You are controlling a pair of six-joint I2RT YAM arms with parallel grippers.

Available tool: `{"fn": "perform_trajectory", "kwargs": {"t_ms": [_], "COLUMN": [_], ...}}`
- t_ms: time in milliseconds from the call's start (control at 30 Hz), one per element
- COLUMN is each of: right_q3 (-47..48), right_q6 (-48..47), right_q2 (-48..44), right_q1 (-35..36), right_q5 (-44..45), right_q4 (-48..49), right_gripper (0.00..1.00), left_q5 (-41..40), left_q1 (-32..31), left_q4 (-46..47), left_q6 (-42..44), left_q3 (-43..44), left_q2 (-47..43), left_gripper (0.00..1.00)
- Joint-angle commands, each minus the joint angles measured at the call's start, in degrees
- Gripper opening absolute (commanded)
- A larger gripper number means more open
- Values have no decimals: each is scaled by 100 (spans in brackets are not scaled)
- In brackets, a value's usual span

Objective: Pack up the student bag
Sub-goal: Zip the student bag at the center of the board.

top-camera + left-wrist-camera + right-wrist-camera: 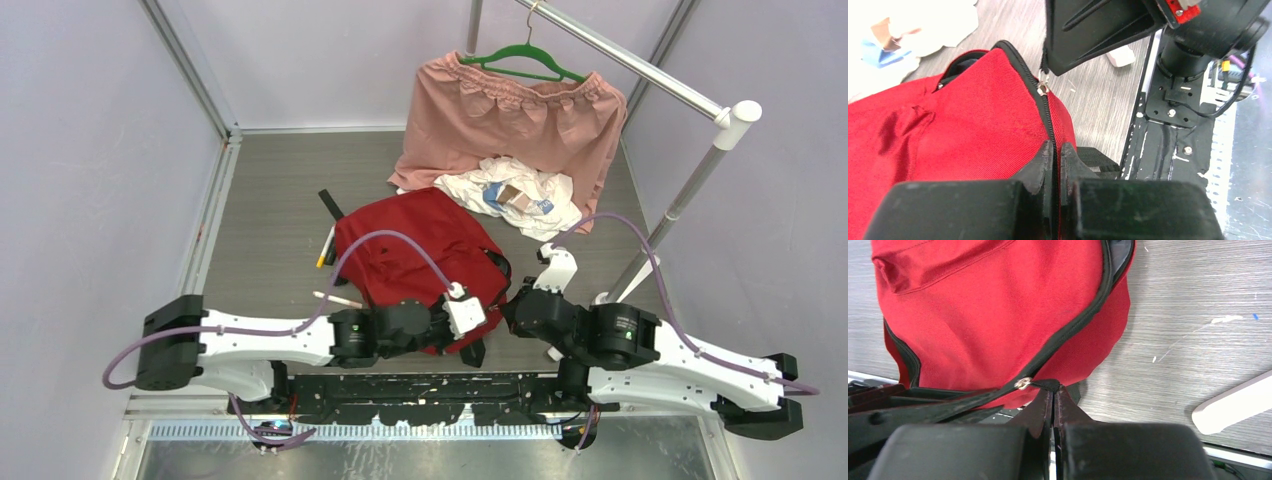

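In the left end effector [1058, 152] [1053, 392] sits the student bag's [395, 272] zipper edge, in the right one its zipper pull tab.

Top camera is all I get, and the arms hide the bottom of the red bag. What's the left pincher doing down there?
Observer: The left gripper is pinched shut on the black zipper edge of the dark-red fabric backpack.
Operator: And the other one?
Observer: The right gripper is shut on the small black zipper pull tab, which hangs off the silver zipper slider.
Operator: Is the zip closed?
Observer: Between the two grippers the teeth look joined. Beyond the slider the bag seems to gape, dark inside.
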Motion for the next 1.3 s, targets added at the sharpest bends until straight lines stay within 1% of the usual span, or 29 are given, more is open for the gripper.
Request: {"fn": "perform_trajectory", "kwargs": {"t_ms": [0,67,133,233,367,433,500,733,967,1267], "right_q3": [36,57,136,231,177,87,31,16,118,54], "right_q6": [165,123,63,-49,-120,-133,-152,-351,-445,-338], "right_q2": [-258,-254,-213,-169,-39,106,262,638,995,826], "right_q1": [-20,-14,-20,-13,-20,-21,-17,-28,-64,-98], "right_q5": [389,434,556,668,598,483,389,542,536,576], "right_q4": [7,0,-54,-85,121,313,475,615,639,572], "right_gripper": [1,1,1,1,1,1,1,1,1,1], "left_q5": [174,134,51,-81,-307,-557,-761,-1128,-1212,-1495], "left_q1": [-37,-37,-46,-53,-64,-64,-64,-64,-64,-64], "left_q4": [496,323,-152,-765,-895,-974,-1178,-2247,-2659,-3218], "left_q6": [-70,-96,-126,-463,-724,-743,-758,-868,-1045,-1537], "left_q3": [-286,-429,-509,-649,-1024,-1216,-1254,-913,-714,-390], "left_q2": [-974,-1323,-1663,-2248,-3192,-3712,-4033,-4492,-4868,-5759], "left_gripper": [0,0,0,0,0,0,0,0,0,0]}}
